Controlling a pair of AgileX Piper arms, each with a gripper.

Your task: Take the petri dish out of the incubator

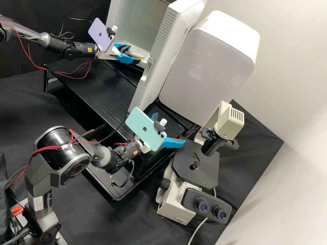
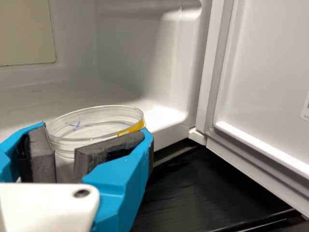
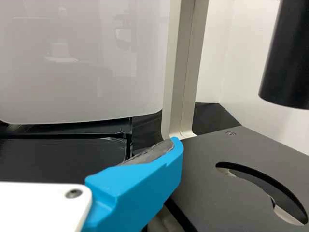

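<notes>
**Once gripped, to be drawn out past the door**

Judged as the grasp step, with the withdrawal not yet done. Holding the petri dish (image 2: 96, 121) with the left gripper (image 2: 89, 135): jaws set about as wide as the dish and closed onto its wall, grey pads (image 2: 41, 155) pressing from both sides, as far as can be seen. Dish placed low inside the incubator (image 2: 145, 58), at the front edge of its white floor, upright, with a yellow strip on the rim. Resting on the floor or lifted slightly? Impossible to tell.

For the next move, probably: squeeze lightly but firmly, the plastic being clear, thin and likely slippery. Hold level. Pull straight back over the black bench (image 2: 203, 193), without touching the open door (image 2: 260, 87) close on one side.

Right gripper (image 1: 177, 142) hanging just beside the edge of the microscope stage (image 3: 241, 159), toward the front edge of the bench, well apart from the dish, with nothing seen in it. Impossible to tell how wide open.

From the high view, more than from the wrist views: both arms together, the left one at the mouth of the incubator, the second white box (image 1: 211, 61) just beside it, the whole microscope (image 1: 194, 183). From the left wrist view, clearer than from above: pads against the dish wall, a blue pen mark on the incubator floor, seen through the dish. From the right wrist view: a black round part (image 3: 287, 53) above the stage, and a slot in the stage.
</notes>
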